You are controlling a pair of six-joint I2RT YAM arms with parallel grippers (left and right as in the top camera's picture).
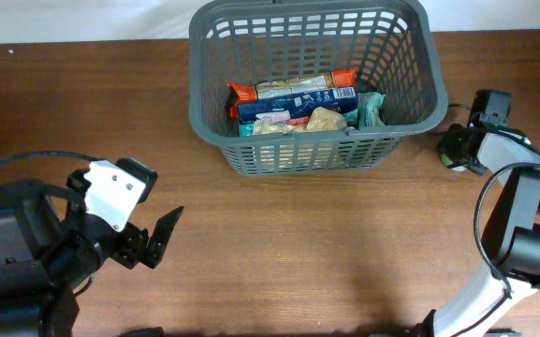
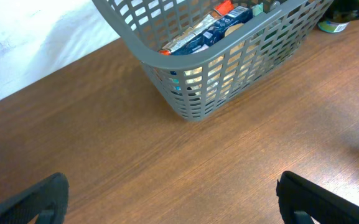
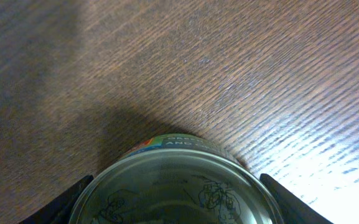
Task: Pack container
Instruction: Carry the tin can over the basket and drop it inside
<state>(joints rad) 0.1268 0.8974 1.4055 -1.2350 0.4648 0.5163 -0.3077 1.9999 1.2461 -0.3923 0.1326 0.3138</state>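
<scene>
The left claw [image 1: 153,241] hangs spread wide and empty over the brown wooden worktop [image 1: 326,253], while the right claw [image 1: 459,148] straddles an upright tin can [image 3: 176,186], gripped or merely flanked I cannot tell, just beside the grey container [image 1: 288,154], which holds packets [image 1: 293,98] at the worktop's far side by a white backdrop [image 2: 30,43].

Right wrist: can [image 3: 176,186] cut off by bottom edge; can't tell if fingers [image 3: 67,205] touch it. Overhead: right gripper [image 1: 454,150] hides most of it. Packages [image 1: 293,101] in container [image 1: 298,154]: labels too small to read.
</scene>
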